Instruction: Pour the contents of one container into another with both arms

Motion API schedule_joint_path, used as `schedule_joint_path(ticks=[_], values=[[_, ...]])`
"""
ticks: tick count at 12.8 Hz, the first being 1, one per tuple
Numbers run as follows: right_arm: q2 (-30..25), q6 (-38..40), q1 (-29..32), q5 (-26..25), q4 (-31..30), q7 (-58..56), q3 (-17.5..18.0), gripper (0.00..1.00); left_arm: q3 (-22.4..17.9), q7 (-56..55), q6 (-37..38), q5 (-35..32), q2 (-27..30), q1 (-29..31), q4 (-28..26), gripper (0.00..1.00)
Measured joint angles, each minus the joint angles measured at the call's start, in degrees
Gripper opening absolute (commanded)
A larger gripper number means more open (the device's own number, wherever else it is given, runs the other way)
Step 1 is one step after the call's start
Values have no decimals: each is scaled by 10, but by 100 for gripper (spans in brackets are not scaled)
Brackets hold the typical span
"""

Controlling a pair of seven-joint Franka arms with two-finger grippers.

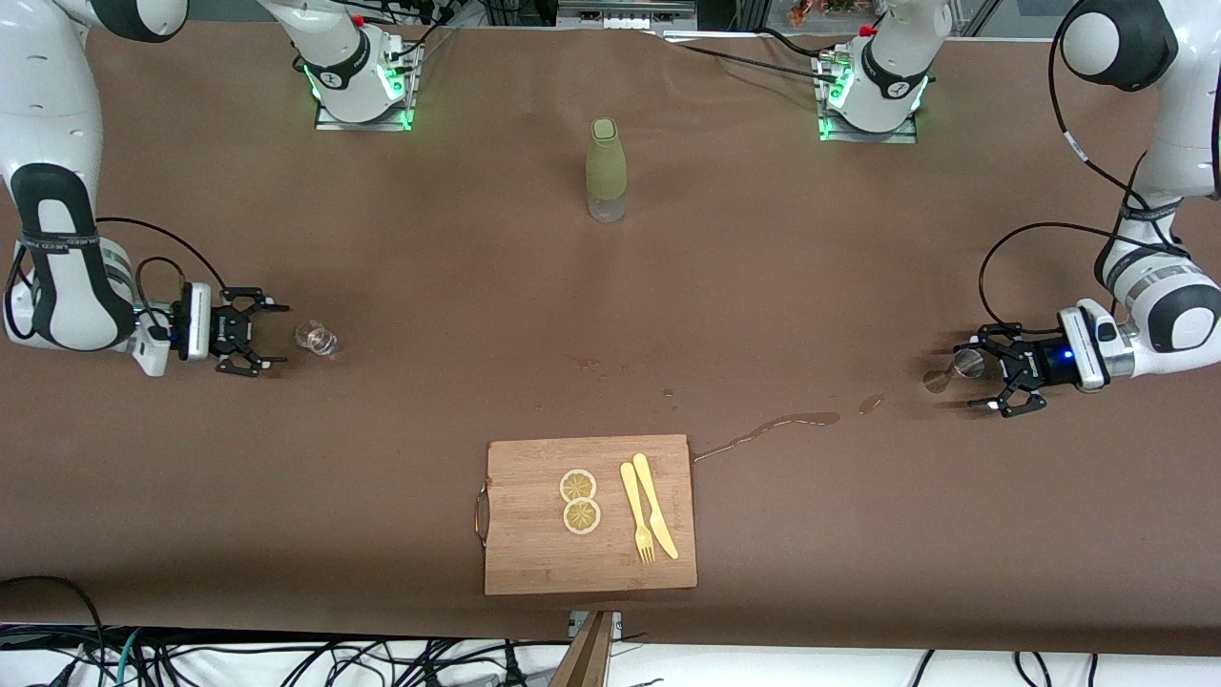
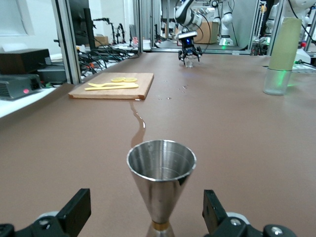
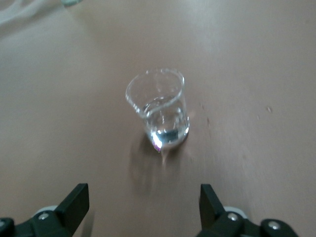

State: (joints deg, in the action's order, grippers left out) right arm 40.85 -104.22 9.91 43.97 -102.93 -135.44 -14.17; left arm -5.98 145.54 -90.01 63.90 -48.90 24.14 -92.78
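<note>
- Both arms were built of glossy white rounded segments, joined by black bands.
- Black cables were looped along the left arm [image 1: 1159,191] and the right arm [image 1: 52,219].
- Green lights were lit at both bases.
- A small black two-finger left gripper [image 1: 987,374] and right gripper [image 1: 272,336] were fitted.

Steel jigger [image 2: 161,185] upright at left arm's end, clear glass [image 3: 160,111] upright at right arm's end

Robotics lab: aluminium frames [image 2: 64,39], cables [image 1: 286,663].
</note>
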Motion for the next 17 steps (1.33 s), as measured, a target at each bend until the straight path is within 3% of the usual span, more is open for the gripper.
schedule_joint_path(ticks=[3, 9, 13, 17], values=[[-55, -3, -13, -87, 10, 131, -2, 100, 0, -44, 2, -43, 33, 14, 2, 100], [-191, -5, -123, -254, 11, 531, 8, 100, 2, -231, 7, -123, 146, 33, 1, 100], [-247, -9, -136, -374, 12, 818, 117, 100, 35, -441, -16, -149, 221, 33, -22, 100], [-282, -4, -139, -444, 17, 1073, 203, 100, 97, -705, -63, -231, 322, 29, -51, 100]])
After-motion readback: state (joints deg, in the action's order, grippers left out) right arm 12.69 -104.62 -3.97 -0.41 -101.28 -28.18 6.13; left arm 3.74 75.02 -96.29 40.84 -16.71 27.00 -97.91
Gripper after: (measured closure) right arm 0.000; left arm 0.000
